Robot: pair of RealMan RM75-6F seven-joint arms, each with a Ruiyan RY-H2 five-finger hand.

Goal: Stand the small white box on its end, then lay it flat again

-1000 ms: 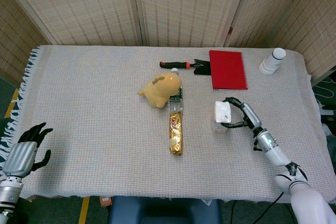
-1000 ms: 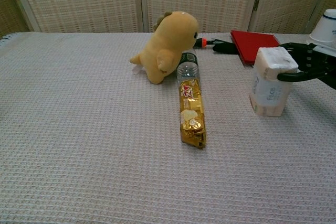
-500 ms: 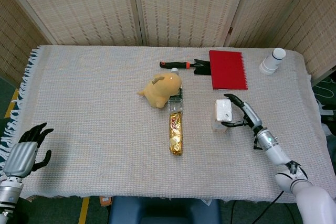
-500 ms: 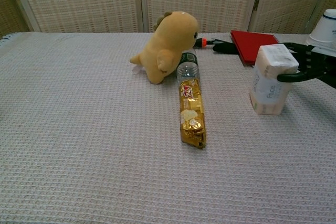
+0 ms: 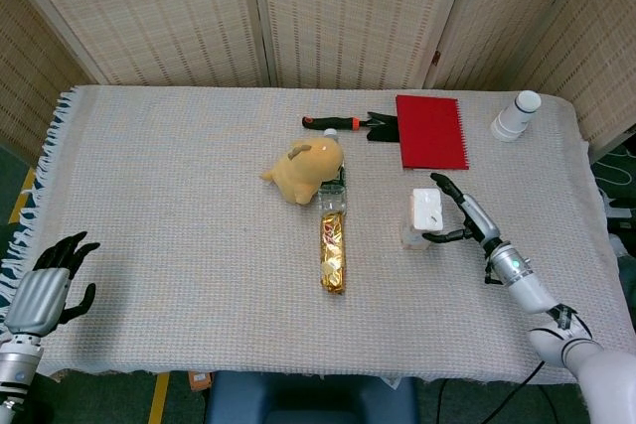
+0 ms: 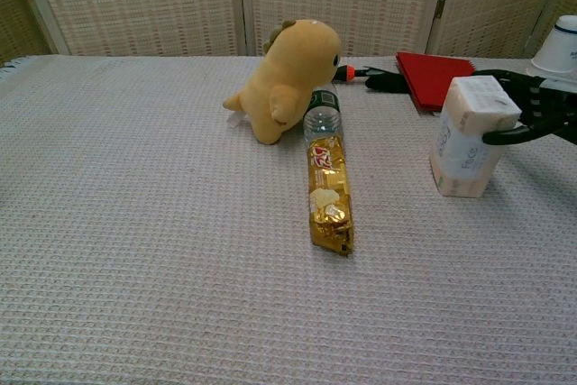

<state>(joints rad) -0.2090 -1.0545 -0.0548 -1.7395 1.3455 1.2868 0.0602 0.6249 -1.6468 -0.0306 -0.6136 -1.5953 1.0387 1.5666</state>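
At the far left edge of the bench (image 5: 179, 196), off its front corner, the left hand (image 5: 45, 285) hangs with its dark fingers spread and nothing in them — it shows only in the head view.

Toward the middle sits a yellow plush toy (image 5: 306, 168), upright with its head facing right. Just in front of it a clear plastic bottle (image 6: 321, 117) lies with its dark label against the toy, and a gold snack packet (image 5: 332, 251) lies lengthwise, its far end on or against the bottle, running toward the front edge. Behind the toy, a tool with a black and orange handle (image 5: 338, 124) lies crosswise, its dark end touching a red notebook (image 5: 431, 131) that lies flat.

Right of the packet stands the small white box (image 6: 471, 137) upright on its end. The right hand (image 5: 459, 217) is letting go of it on the right side: the fingers are clear of the top and the thumb is still low beside the box. Its bottom rests on the cloth.

At the back right corner a white cylindrical container (image 5: 516, 115) stands — well apart from the box.
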